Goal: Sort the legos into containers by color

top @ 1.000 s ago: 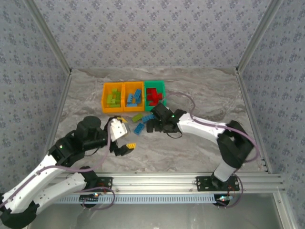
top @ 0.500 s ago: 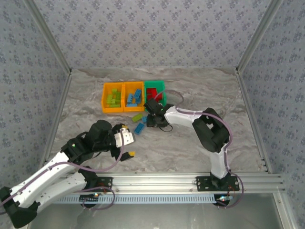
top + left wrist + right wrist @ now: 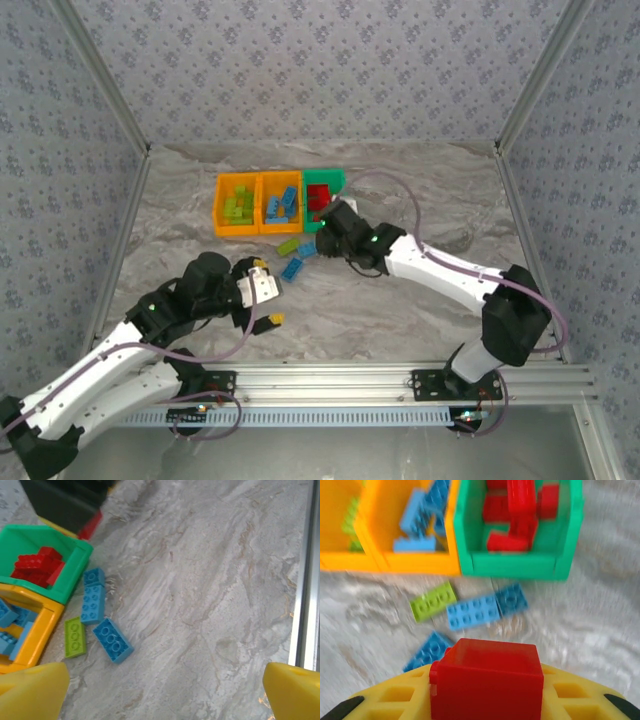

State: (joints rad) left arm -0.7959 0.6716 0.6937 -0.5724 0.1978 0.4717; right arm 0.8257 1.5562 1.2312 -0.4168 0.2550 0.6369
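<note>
My right gripper [image 3: 486, 690] is shut on a red lego [image 3: 486, 677], held just in front of the green container [image 3: 520, 565], which holds several red legos. From above, the right gripper [image 3: 335, 222] sits at that container's near edge [image 3: 325, 174]. Two orange containers stand to its left: the middle one [image 3: 280, 229] holds blue legos, the left one [image 3: 218, 205] lime ones. Loose on the table lie a lime lego [image 3: 433, 601] and three blue legos [image 3: 472, 611]. My left gripper [image 3: 165, 695] is open over bare table, left of a blue lego [image 3: 112, 640].
The metal frame rail [image 3: 305, 580] runs along the right of the left wrist view. Patterned walls [image 3: 320, 70] enclose the table on three sides. Open marble surface [image 3: 400, 310] lies between the arms and the near rail.
My right gripper closed on the red lego and carried it up toward the green container. The left arm lowered slightly, its gripper still open.
</note>
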